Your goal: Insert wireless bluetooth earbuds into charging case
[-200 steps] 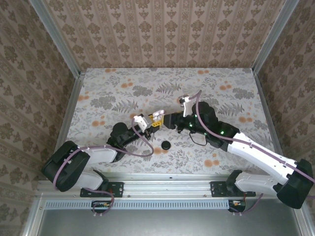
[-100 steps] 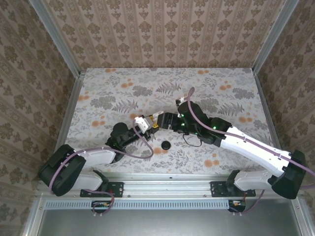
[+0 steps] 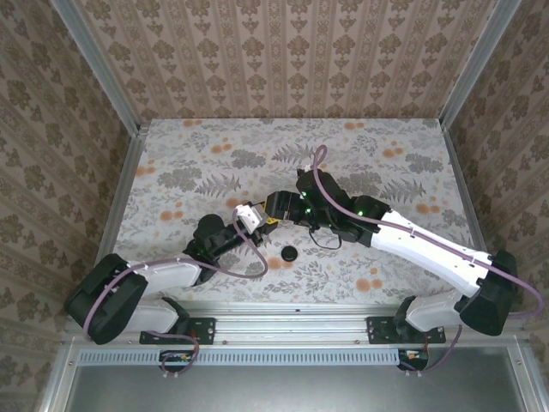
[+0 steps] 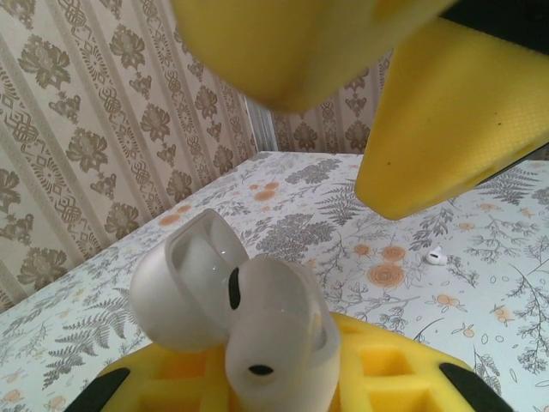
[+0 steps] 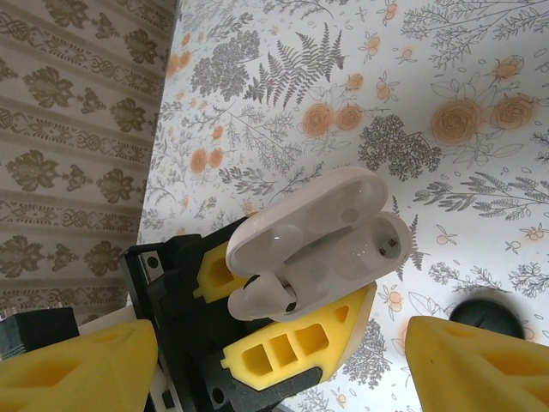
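Loading about half done; one bay left to fill.
Left gripper point(image 3: 255, 215) clamps the open charging case point(image 5: 326, 232) above the table's middle; first earbud point(image 5: 262, 300) sits in it, second earbud point(image 4: 435, 255) lies loose on the table point(image 3: 206, 146). Right gripper point(image 3: 274, 206) hovers over the case, fingers released.

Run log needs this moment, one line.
left tool: shut on charging case | lid open | earbud: partly in case | right tool: open above | other earbud: on table
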